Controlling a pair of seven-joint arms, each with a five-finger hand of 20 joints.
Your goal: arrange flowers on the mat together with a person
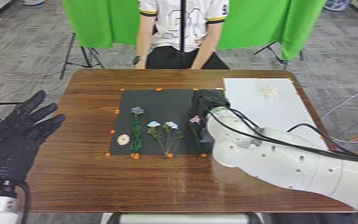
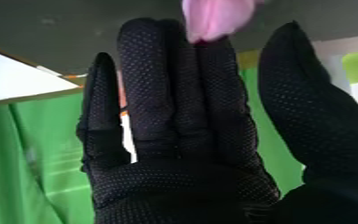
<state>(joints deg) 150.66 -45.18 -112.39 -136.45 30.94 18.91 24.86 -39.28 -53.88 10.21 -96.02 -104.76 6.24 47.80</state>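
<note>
Though contact unclear, flower (image 2: 215, 19) beside hand (image 1: 208, 102)

On the central dark mat (image 1: 162, 97), a blue flower (image 1: 137, 110), two pale-blue flowers (image 1: 154, 124) and a pink flower (image 1: 195, 119) lie stems-down, a pale oval piece (image 1: 123, 139) lower left; a cream flower (image 1: 269, 91) upper right.

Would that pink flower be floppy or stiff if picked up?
The pink flower is probably light, just a small bloom on a thin stem. That stem may bend a little when lifted. Its thin-looking petals could crease if squeezed.
</note>
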